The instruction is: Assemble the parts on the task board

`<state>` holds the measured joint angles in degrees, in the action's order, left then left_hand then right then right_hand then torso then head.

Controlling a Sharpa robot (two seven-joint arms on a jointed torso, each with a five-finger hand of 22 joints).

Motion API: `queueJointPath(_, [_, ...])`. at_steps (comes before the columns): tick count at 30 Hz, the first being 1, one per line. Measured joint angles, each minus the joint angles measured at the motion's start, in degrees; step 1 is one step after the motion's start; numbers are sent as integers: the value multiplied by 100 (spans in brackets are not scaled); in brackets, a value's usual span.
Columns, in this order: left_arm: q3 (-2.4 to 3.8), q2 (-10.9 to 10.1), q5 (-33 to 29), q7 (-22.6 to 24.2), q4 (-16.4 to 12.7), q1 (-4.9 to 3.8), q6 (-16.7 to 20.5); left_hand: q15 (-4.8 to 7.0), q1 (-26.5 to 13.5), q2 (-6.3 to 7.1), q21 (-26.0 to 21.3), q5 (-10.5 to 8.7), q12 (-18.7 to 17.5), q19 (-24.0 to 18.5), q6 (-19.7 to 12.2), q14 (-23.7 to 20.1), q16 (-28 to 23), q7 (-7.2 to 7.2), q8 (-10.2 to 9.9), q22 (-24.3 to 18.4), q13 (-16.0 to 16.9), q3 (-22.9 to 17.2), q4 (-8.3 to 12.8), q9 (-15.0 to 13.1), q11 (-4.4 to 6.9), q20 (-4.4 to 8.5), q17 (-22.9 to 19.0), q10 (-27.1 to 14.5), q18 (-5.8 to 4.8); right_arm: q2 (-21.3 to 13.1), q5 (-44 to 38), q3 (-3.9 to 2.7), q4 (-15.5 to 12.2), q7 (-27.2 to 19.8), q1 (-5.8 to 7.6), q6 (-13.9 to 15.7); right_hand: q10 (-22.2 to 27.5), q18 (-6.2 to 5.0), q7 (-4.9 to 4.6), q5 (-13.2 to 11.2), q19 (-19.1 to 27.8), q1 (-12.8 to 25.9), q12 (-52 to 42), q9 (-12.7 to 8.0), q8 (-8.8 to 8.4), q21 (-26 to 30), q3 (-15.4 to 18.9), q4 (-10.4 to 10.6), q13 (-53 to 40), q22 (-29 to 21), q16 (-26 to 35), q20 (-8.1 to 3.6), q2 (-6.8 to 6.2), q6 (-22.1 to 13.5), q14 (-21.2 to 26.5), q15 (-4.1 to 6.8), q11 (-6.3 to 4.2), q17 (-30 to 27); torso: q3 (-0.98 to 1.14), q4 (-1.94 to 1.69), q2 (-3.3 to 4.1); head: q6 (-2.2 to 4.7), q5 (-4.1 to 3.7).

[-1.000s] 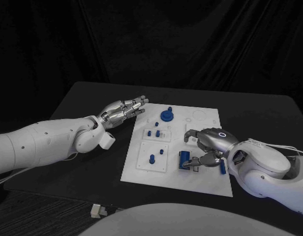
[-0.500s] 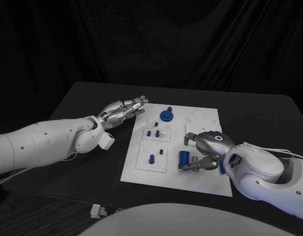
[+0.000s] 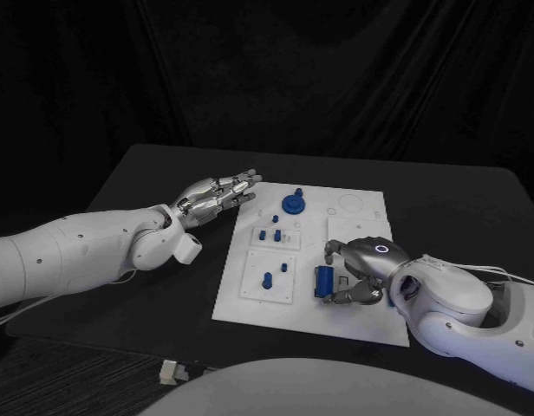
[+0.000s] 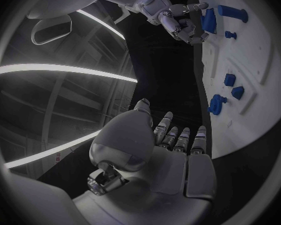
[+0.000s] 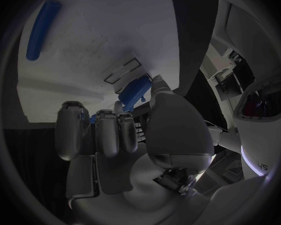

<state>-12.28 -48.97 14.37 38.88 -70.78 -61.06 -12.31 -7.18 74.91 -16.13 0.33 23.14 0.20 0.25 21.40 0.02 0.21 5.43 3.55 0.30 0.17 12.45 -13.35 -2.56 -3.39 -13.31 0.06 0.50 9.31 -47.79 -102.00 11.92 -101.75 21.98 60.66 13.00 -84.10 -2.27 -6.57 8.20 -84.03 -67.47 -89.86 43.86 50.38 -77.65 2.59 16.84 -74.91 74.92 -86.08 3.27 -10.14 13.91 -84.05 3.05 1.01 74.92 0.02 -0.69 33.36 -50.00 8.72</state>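
The white task board (image 3: 357, 322) lies mid-table and also appears in both wrist views (image 4: 256, 60) (image 5: 97, 35). My right hand (image 3: 361, 269) (image 5: 128, 135) is low over its near right part. Thumb and curled fingers close around a short blue cylinder (image 3: 323, 279) (image 5: 133, 92), which stays on the board. The left wrist view shows the same hand (image 4: 178, 22) against that cylinder (image 4: 209, 21). A long blue rod (image 5: 40, 30) (image 4: 232, 13) lies flat beside it. My left hand (image 3: 218, 192) (image 4: 172, 150) hovers at the board's far left corner, fingers straight and holding nothing.
A blue knob with a post (image 3: 295, 204) (image 4: 217, 105) stands at the board's far end. Small blue pegs (image 3: 271, 234) (image 4: 233, 80) sit in its middle left, and another peg (image 3: 267, 279) stands nearer. Round holes (image 3: 352, 204) mark the far right corner. Black table (image 3: 467, 217) surrounds the board.
My right hand has drawn slightly toward the near edge and stayed part open at the blue cylinder; its forearm now covers the rod in the head view. The left arm has stayed put.
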Motion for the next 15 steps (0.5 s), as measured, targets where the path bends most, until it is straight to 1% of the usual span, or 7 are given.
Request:
queueJointPath(2, [0, 0, 0, 0, 0, 0, -6, 0, 0, 0, 0, 0, 0, 0, 0, 0, 0, 0, 0, 0, 0, 0, 0, 0, 0, 0, 0, 0, 0, 12, -3, 0, 3, 0, -5, -10, 0, 0, 24, 134, 0, 2, 0, 1, 93, 0, -10, -10, 0, 0, 0, 0, 26, -24, 0, 0, 0, 0, 0, 0, 0, 0, 0])
queueJointPath(3, [0, 0, 0, 0, 1, 1, -7, 0, 0, 0, 0, 0, 0, 0, 0, 0, 0, 0, 0, 0, 0, 0, 0, 0, 0, 0, 0, 0, 0, 17, -5, 0, 4, 0, -6, -13, 0, 0, 30, 298, 0, -47, 0, 1, 156, 0, -50, -16, 0, 0, 0, 0, 75, -31, 0, 0, 0, 0, 0, 0, 1, 0, 0])
queueJointPath(8, [0, 2, 0, 0, 1, 1, -15, 0, 0, 0, 0, 0, 0, 0, 0, 0, 0, 0, 0, 0, 0, 0, 0, 0, 0, 0, 2, 0, 0, 37, -9, 0, 12, -9, -10, -20, 0, 1, 31, 946, 0, -157, 0, -41, 363, 0, -87, -39, 0, 0, 0, 0, 184, -72, 0, 0, 0, 0, 0, -1, 2, 0, -8])
queueJointPath(10, [0, 3, 0, 0, 1, 2, -19, 0, 0, 0, 0, 0, 0, 0, 0, 0, 0, 0, 0, 0, 0, 0, 0, 0, 0, 0, 2, 0, 0, 39, -10, 0, 15, -19, -11, -19, 2, 1, 30, 1441, 0, -210, 0, -64, 482, 0, -120, -73, 0, -1, 0, 0, 237, -73, 0, 0, -2, 0, 0, -1, 2, 0, -8])
queueJointPath(12, [0, 3, 0, 0, 2, 2, -23, 0, 0, 0, 0, 0, 0, 0, 0, 0, 0, 0, 0, 0, 0, 0, 0, 0, 0, 0, 2, 0, 0, 39, -12, 0, 17, -32, -12, -14, 21, 1, 43, 1969, 0, -229, 0, -96, 551, 0, -127, -80, 0, -1, 0, 0, 255, -101, 0, 0, -21, -1, 0, -1, 2, 0, -2])
queueJointPath(15, [0, 4, 0, 0, 3, 2, -28, 0, 0, 0, 0, 0, 0, 0, 0, 0, 0, 0, 0, 0, 0, 0, 0, 0, 0, 0, 3, 0, 0, 39, -12, -2, 17, -68, -13, -3, -2, 1, 57, 2954, 0, -230, 0, -181, 596, -40, -162, -82, 0, -1, -27, 0, 255, -90, 0, 0, -44, 0, -1, -1, 1, 0, 5])
